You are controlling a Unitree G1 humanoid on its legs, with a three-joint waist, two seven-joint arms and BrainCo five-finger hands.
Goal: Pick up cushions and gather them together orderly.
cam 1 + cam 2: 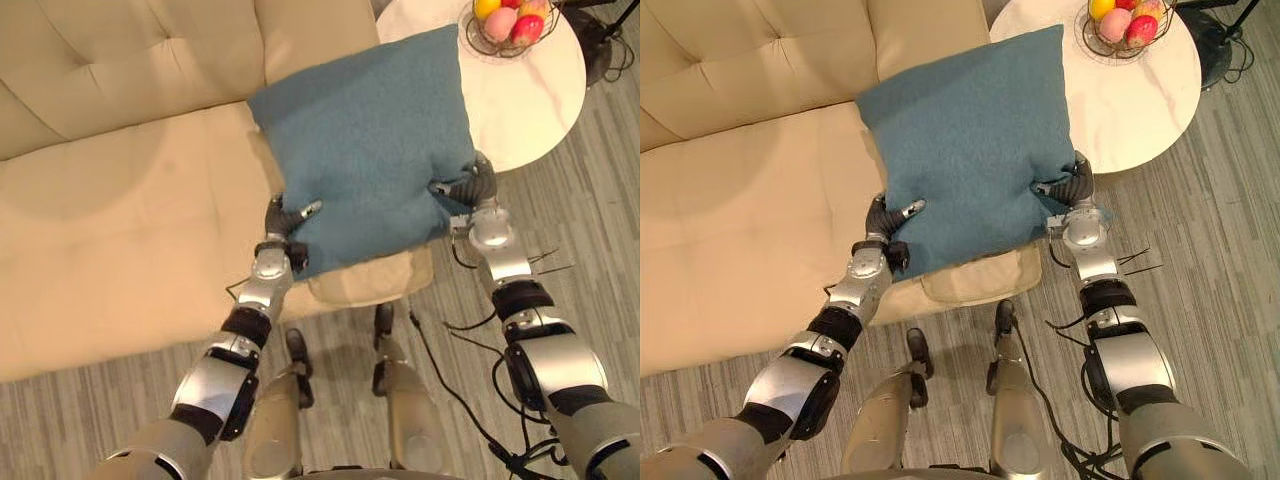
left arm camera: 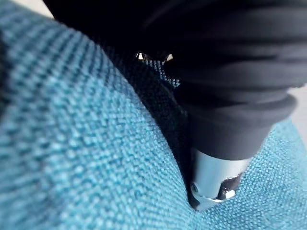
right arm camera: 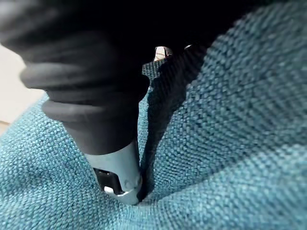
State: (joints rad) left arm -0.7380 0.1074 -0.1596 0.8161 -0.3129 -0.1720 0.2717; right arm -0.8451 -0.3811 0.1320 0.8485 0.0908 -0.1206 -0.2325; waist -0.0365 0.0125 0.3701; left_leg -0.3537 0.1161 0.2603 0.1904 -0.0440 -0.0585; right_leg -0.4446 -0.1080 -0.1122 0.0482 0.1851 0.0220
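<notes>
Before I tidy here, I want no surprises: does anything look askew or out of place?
Nothing sticks out past the sofa's front edge, beneath the blue cushion that the left hand and right hand pinch. Nothing looks spilled or damaged.

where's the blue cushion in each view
Left eye: cushion centre, over the sofa.
Right eye: centre, slightly further left.
Left wrist: blue weave dented by the left robot hand.
Right wrist: weave dented by the right robot hand.
Landmark: left robot hand and right robot hand pinch its near corners.
</notes>
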